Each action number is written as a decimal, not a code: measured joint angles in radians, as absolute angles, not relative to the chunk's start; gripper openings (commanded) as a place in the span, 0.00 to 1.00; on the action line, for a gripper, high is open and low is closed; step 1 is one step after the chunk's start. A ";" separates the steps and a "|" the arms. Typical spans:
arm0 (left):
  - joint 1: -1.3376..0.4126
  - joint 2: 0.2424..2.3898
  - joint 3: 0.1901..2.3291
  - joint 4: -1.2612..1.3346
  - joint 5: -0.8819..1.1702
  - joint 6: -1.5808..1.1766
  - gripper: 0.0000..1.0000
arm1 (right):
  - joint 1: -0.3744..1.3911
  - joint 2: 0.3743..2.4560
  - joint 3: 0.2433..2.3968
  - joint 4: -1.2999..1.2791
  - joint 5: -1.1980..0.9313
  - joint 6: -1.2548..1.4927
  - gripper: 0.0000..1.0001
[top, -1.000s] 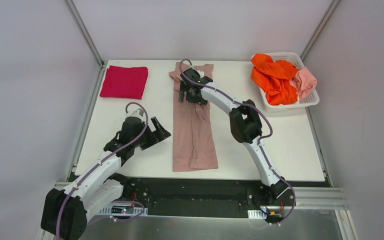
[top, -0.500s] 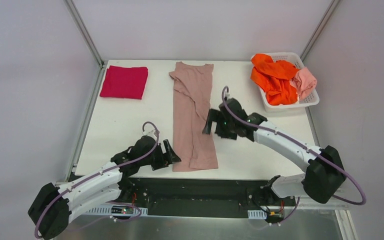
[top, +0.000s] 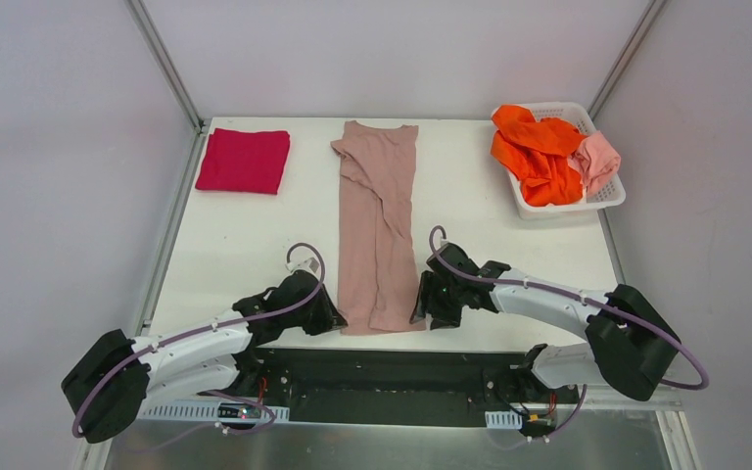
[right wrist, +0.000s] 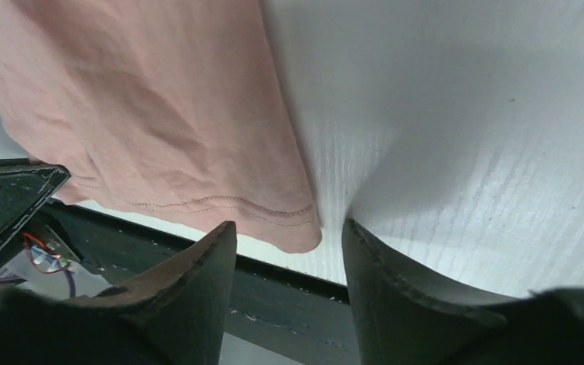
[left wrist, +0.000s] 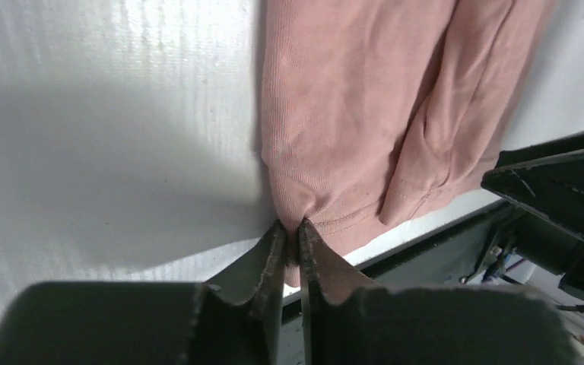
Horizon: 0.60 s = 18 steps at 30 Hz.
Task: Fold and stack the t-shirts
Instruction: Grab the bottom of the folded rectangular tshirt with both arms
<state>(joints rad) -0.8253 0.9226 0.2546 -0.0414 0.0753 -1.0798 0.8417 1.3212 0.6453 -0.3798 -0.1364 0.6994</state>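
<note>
A dusty-pink t-shirt [top: 377, 225] lies folded into a long strip down the middle of the table. My left gripper [top: 336, 318] is at its near-left hem corner. In the left wrist view, that gripper [left wrist: 293, 228] is shut on a pinch of the pink hem [left wrist: 327, 198]. My right gripper [top: 419, 311] is at the near-right corner. Its jaws [right wrist: 287, 224] stand apart on either side of the hem corner [right wrist: 296, 232], without gripping it. A crimson t-shirt [top: 244, 160] lies folded at the far left. Orange t-shirts [top: 534, 152] and a salmon-pink one [top: 597, 157] are piled in the basket.
The white lattice basket [top: 602, 201] stands at the far right corner of the white table [top: 245, 245]. The table's near edge and a black rail [top: 382, 367] run just under both grippers. Grey walls enclose the left, back and right sides.
Both arms came down to the pink t-shirt's near end. The left gripper shut on the hem corner. The right gripper swung back from the far end and its jaws narrowed.
</note>
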 measured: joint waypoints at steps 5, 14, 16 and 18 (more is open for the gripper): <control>-0.826 0.929 0.255 -0.042 0.042 -1.085 0.00 | 0.842 1.322 0.609 -0.316 -0.147 0.721 0.24; -0.833 0.896 0.241 -0.046 0.054 -1.092 0.00 | 0.883 1.279 0.534 -0.246 -0.167 0.765 0.00; -0.846 0.855 0.224 -0.067 0.070 -1.102 0.00 | 0.917 1.230 0.502 -0.258 -0.170 0.786 0.00; -0.867 0.804 0.210 -0.105 0.080 -1.117 0.00 | 0.949 1.179 0.473 -0.276 -0.177 0.810 0.00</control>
